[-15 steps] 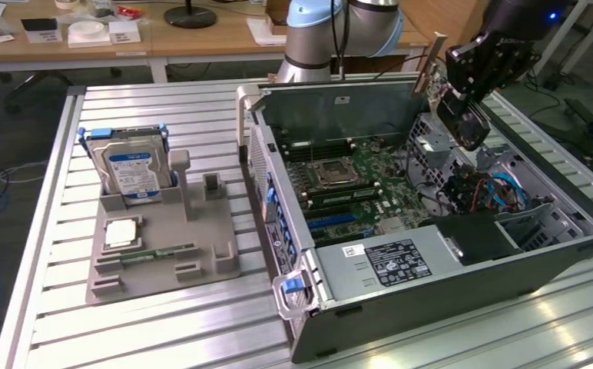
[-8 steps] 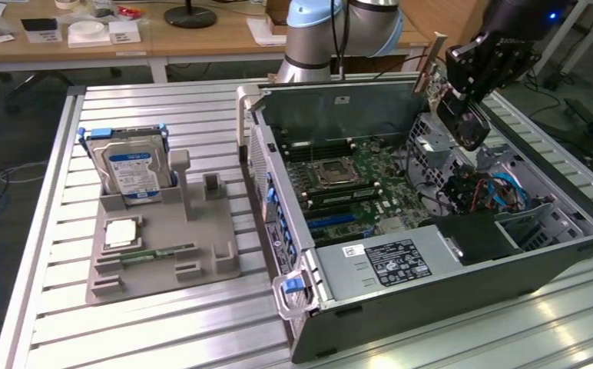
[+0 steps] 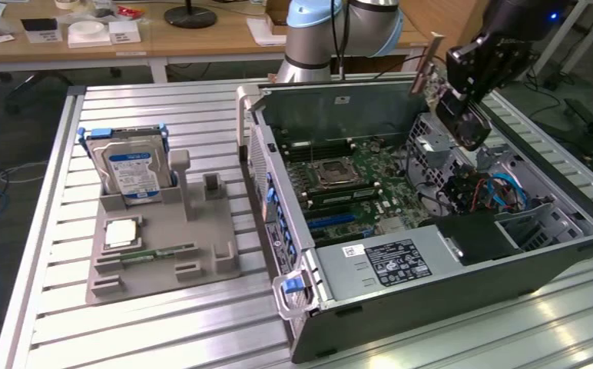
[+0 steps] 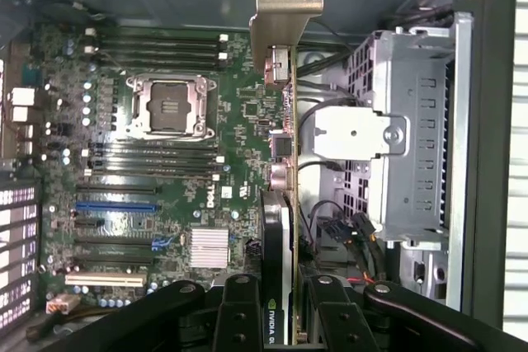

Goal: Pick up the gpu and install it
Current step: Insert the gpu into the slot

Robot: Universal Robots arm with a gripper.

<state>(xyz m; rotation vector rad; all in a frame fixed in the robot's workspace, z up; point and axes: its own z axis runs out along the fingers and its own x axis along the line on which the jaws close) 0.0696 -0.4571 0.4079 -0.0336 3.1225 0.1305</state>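
Exterior view's left: grey plastic holder tray (image 3: 204, 265) on ribbed aluminium table (image 3: 173, 323). Boxy silver hard drive (image 3: 133, 173) with blue-white label stands upright in it. Narrow green memory stick (image 3: 156, 252) lies flat, detail hard to make out.
Centre: open dark tower computer case (image 3: 430, 307), green motherboard (image 3: 379, 192) exposed.
Right: black two-finger gripper (image 4: 283, 290) clamped on thin flat gpu (image 4: 276, 232) with silvery end bracket. Card held edge-on above case interior near drive cage, faces barely visible, gripped end hidden between fingers.
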